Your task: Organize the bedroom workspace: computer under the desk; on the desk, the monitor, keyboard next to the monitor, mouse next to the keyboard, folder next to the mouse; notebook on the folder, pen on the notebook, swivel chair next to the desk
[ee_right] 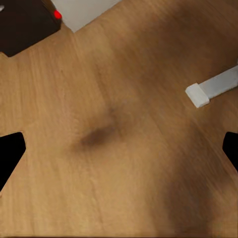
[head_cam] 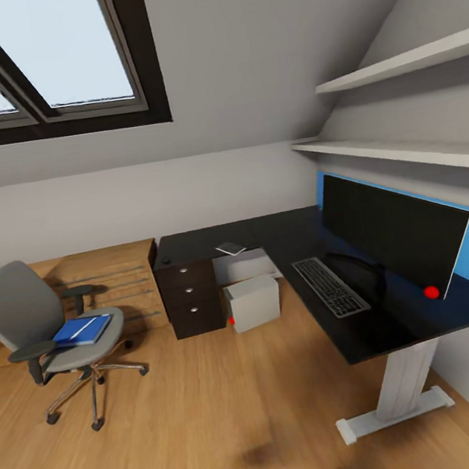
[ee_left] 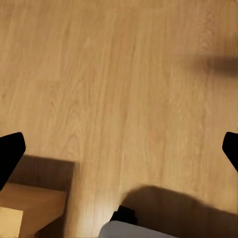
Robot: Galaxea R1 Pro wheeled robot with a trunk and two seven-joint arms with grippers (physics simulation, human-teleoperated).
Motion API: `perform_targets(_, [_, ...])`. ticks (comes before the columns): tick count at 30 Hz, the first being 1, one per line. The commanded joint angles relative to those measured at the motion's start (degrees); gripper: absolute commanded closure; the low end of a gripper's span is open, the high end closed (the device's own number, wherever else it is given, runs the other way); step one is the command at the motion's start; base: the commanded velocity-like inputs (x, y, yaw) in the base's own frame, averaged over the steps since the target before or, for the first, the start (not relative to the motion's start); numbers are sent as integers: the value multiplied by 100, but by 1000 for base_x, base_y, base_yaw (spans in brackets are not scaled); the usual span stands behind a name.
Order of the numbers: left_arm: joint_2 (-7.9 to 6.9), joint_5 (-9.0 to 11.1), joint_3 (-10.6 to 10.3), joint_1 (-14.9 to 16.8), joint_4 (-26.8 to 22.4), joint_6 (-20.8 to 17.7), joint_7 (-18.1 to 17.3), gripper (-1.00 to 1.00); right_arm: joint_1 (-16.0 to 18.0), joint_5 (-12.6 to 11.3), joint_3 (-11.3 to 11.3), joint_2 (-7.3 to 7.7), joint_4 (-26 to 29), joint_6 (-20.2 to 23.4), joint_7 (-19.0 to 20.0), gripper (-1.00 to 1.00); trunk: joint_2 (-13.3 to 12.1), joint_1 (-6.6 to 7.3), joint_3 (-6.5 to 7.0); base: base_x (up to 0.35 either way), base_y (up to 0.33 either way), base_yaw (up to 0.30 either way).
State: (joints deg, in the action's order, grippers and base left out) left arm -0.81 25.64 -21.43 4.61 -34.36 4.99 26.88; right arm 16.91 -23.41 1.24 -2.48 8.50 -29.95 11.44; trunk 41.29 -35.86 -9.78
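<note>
With both grippers spread and empty, the pen point(head_cam: 90, 325) could be rolled off the folder point(head_cam: 83, 330) if the swivel chair point(head_cam: 46, 334) is bumped.

The black L-shaped desk point(head_cam: 264, 234) carries the wide monitor point(head_cam: 392, 233) upright, the keyboard point(head_cam: 330, 285) just before it, and the thin notebook point(head_cam: 230, 248). The grey computer point(head_cam: 254, 302) stands under it. The blue folder point(head_cam: 82, 330) lies on the swivel chair point(head_cam: 34, 324), well apart
</note>
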Motion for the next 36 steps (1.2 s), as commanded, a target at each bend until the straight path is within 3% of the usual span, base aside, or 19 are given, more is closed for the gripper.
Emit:
perform_targets(1, [-12,58,-89,6,52,134,39,-100,6,63,25,-19,-12,-22,35,-100,7,-3,-9,198,266,0])
perform_targets(10, [-10,71,-106,6,94,208,45,-100,6,203,28,-8,-15,-24,87,-100,7,-3,-9,145,121,0])
perform_targets(25, [8,82,-122,5,206,212,45,-100,6,205,29,-43,-19,-42,73,-100,7,-3,-13,180,153,0])
perform_targets(36, [19,82,-125,7,307,213,38,-100,6,209,33,-51,-23,-190,69,-100,7,-3,-13,306,68,272])
